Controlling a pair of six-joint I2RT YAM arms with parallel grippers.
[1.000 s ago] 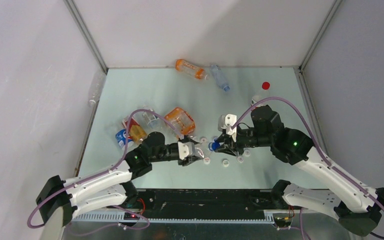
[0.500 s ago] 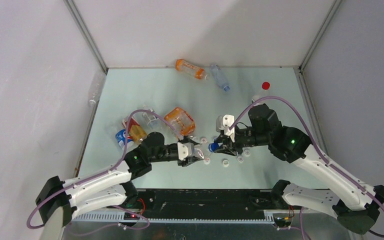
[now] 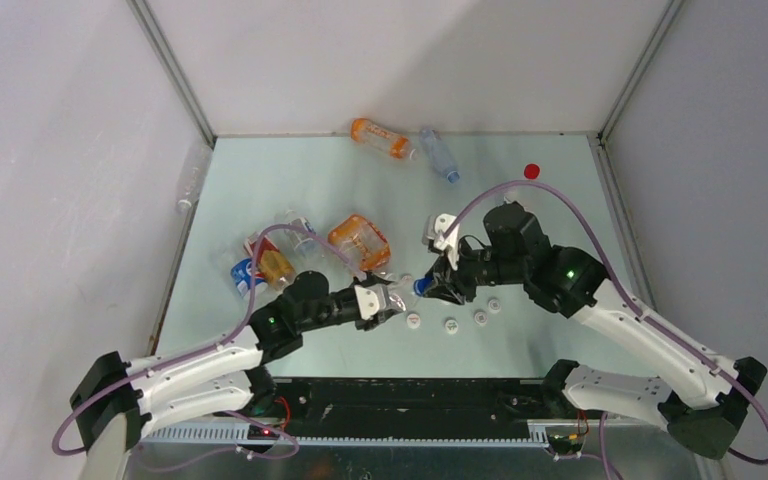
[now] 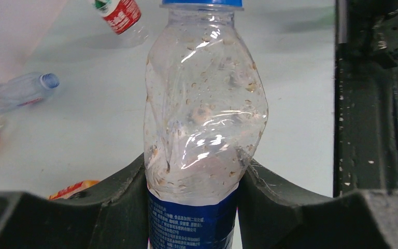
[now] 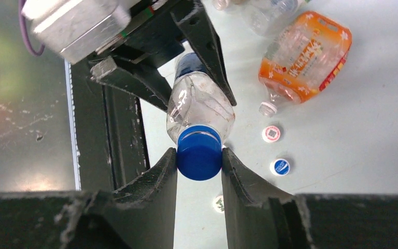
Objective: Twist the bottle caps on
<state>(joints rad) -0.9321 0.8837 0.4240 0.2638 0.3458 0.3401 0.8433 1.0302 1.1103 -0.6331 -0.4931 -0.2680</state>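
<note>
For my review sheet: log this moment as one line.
left claw: shut on blue-label bottle | right claw: shut on blue cap at bottle mouth | loose caps lie on table

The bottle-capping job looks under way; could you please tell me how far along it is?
Apparently done: the clear bottle by the far edge already looks capped. In hand: the left hand holds a blue-labelled bottle while the right hand pinches the blue cap on its neck. Left: loose white caps and the bottle cluster, whose necks are unclear.
</note>
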